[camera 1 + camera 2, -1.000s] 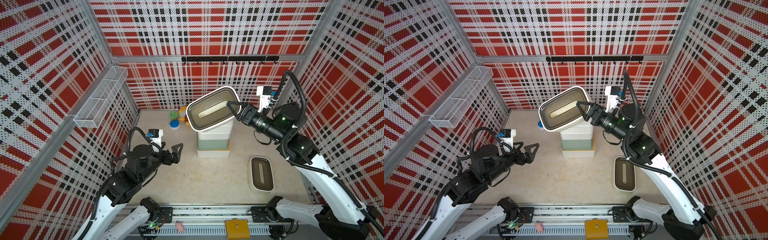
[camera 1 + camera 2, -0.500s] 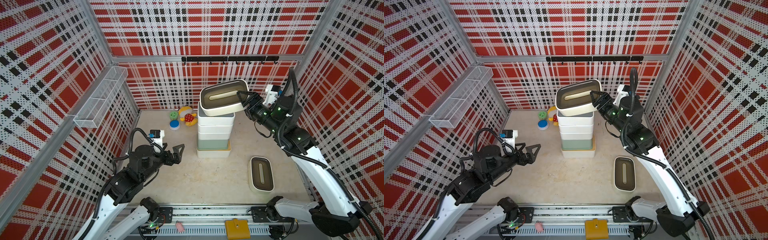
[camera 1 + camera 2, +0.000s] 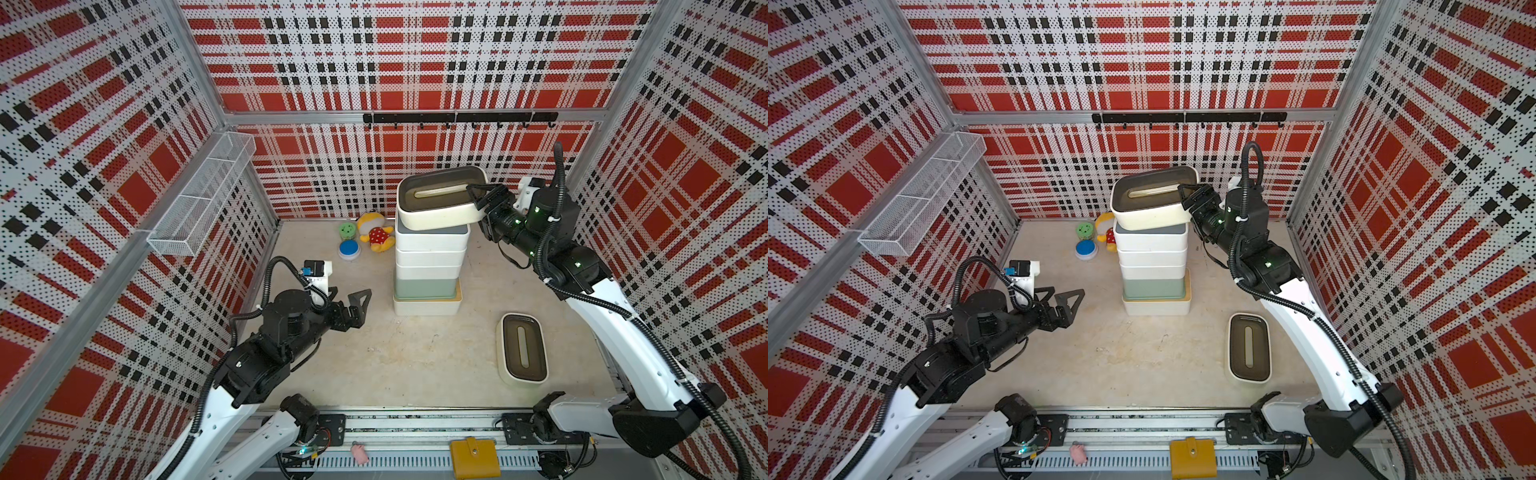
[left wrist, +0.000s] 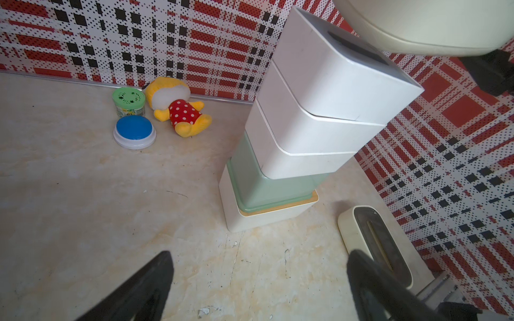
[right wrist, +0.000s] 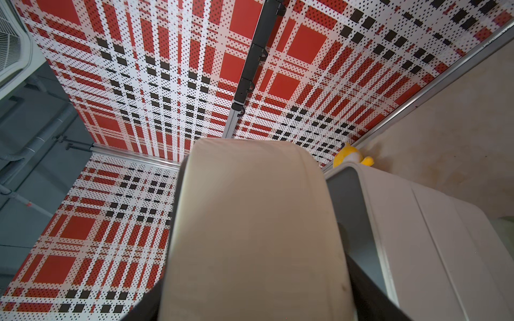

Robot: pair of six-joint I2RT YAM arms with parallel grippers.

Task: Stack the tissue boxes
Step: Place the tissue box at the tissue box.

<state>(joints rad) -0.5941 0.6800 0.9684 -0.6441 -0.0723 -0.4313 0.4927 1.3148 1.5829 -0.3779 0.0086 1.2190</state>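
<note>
The right hand (image 3: 476, 196), half closed, grips the end of a tilted cream box (image 3: 440, 205) just over the five-box stack (image 3: 430, 259) on the bench (image 3: 374, 365), while the left hand (image 3: 1067, 293) hangs wide open and empty.

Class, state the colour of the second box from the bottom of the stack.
The second box is pale green, seen best in the left wrist view.

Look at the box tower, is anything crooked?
Yes. The cream rounded box with the dark-brown lid, held by the right gripper, is tilted and overhangs the tower's white grey-lidded top box. The stacked boxes below stand straight.
</note>
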